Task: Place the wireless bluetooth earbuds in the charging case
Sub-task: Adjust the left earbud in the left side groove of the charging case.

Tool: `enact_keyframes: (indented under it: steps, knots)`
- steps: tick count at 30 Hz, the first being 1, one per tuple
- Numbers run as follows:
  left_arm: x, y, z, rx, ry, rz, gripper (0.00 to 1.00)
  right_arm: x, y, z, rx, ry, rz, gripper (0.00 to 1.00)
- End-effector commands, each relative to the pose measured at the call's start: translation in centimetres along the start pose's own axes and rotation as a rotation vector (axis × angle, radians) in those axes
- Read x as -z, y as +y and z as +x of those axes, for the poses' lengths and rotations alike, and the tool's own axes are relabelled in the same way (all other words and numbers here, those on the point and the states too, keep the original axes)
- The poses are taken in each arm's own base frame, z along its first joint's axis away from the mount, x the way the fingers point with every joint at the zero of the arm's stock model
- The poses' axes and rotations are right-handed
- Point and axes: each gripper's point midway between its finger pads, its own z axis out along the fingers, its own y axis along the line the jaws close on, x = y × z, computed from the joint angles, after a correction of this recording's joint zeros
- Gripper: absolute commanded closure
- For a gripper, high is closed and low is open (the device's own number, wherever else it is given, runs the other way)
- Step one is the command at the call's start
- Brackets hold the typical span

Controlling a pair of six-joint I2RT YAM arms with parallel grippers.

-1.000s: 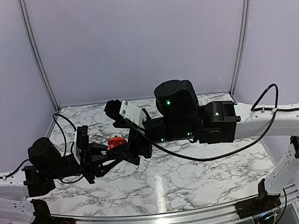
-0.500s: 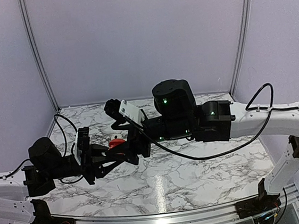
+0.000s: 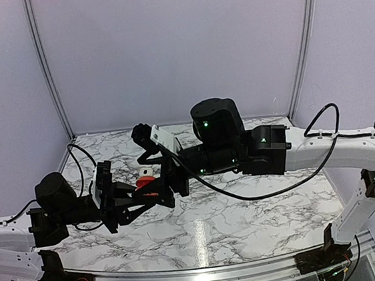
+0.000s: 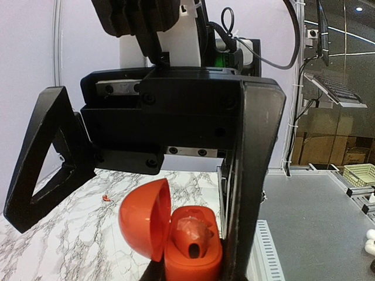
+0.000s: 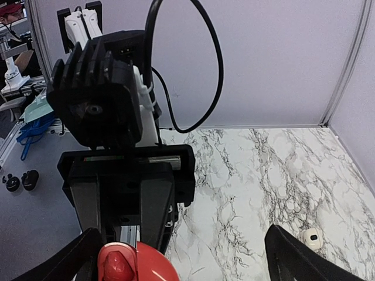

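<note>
With the open round red plastic charging case (image 4: 190,254) being gripped by the left gripper (image 3: 150,193) and the right gripper (image 5: 179,260) being held wide open above it, a tiny red plastic earbud (image 4: 193,229) is seemingly being seated inside, so a check of its seating is likely being called for next.

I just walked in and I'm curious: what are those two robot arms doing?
The left arm's tool is shut on a small red case with its lid flipped open, held over the marble table. The right arm's tool is open right next to it. A red earbud seems to sit inside the case.
</note>
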Motion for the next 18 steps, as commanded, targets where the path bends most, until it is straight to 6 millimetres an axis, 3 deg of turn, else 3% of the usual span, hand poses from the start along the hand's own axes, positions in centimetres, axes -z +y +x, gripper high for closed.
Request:
enact_keyframes:
  steps: [1, 11, 18]
  knots:
    - [0.1, -0.5, -2.9, -0.03, -0.082, 0.017, 1.0, 0.2, 0.2, -0.1, 0.017, 0.004, -0.026, 0.03]
    - [0.1, -0.2, -2.6, -0.035, -0.076, 0.002, 1.0, 2.3, 0.6, -2.6, 0.005, -0.058, -0.017, 0.03]
    - [-0.1, -0.1, -2.5, -0.044, -0.074, -0.002, 1.0, 2.7, -0.8, -3.3, -0.01, -0.059, 0.063, 0.03]
